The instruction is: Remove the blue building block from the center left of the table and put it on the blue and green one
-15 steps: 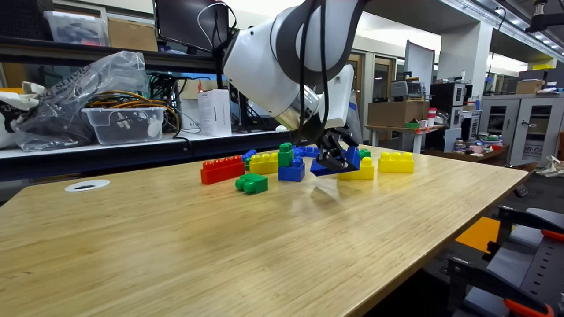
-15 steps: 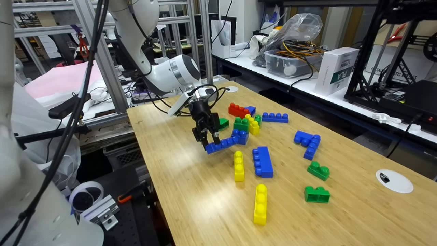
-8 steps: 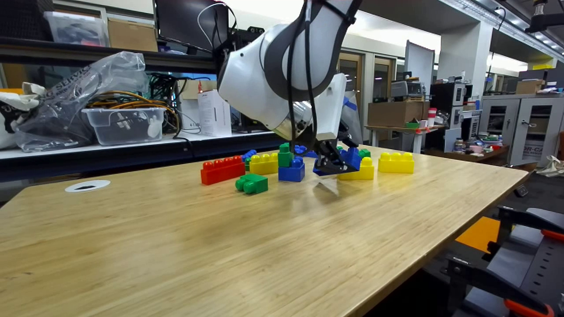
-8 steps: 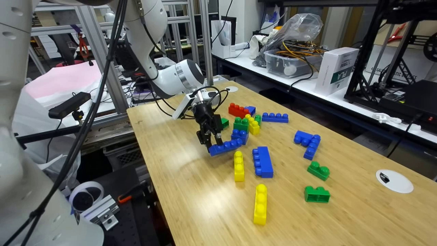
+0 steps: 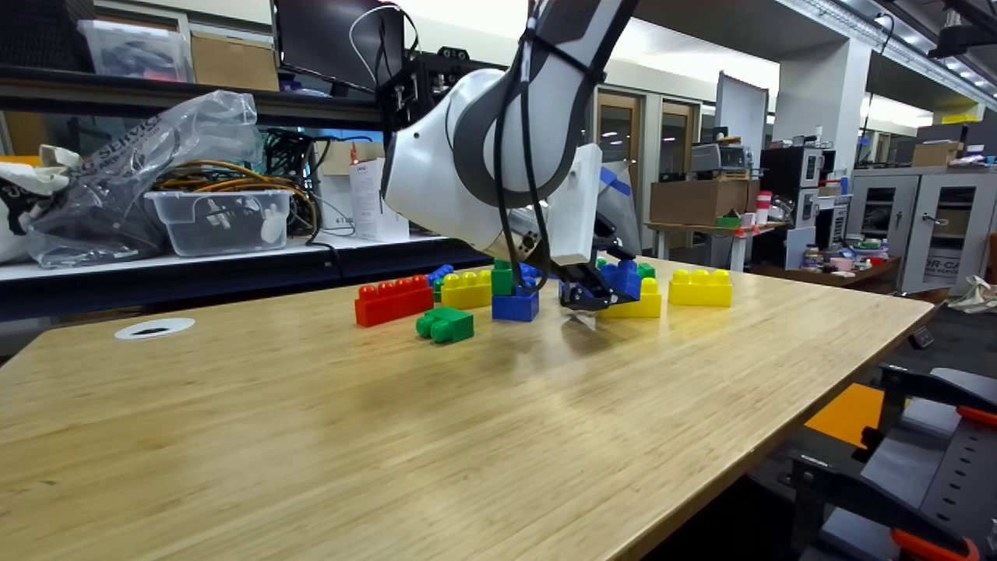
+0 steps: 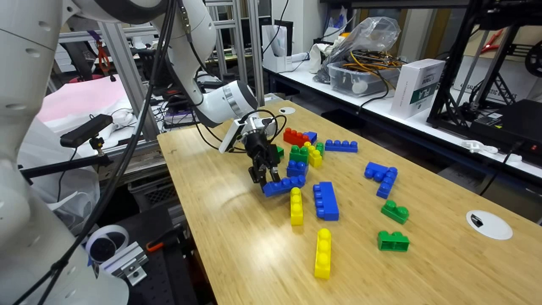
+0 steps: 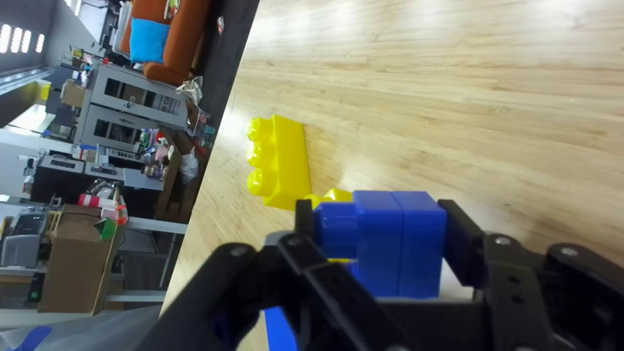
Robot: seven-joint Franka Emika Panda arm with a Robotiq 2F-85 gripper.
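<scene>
In an exterior view, the pincer (image 6: 269, 183) is on the left, squeezing the left end of the long blue block (image 6: 285, 187), which seems to hang over the table (image 6: 241, 241). The block looks light, hard and slippery. Holding its middle might stop tipping. Farther right, just behind, stands the green and blue stack (image 6: 298, 161).

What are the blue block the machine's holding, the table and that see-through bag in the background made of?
The blue block: likely molded plastic; even color, smooth faces, soft sheen.
The table: wood, or perhaps wood-look laminate; pale streaky grain with glossy reflections.
The bag: probably thin plastic film; transparent, creased and shiny.
</scene>
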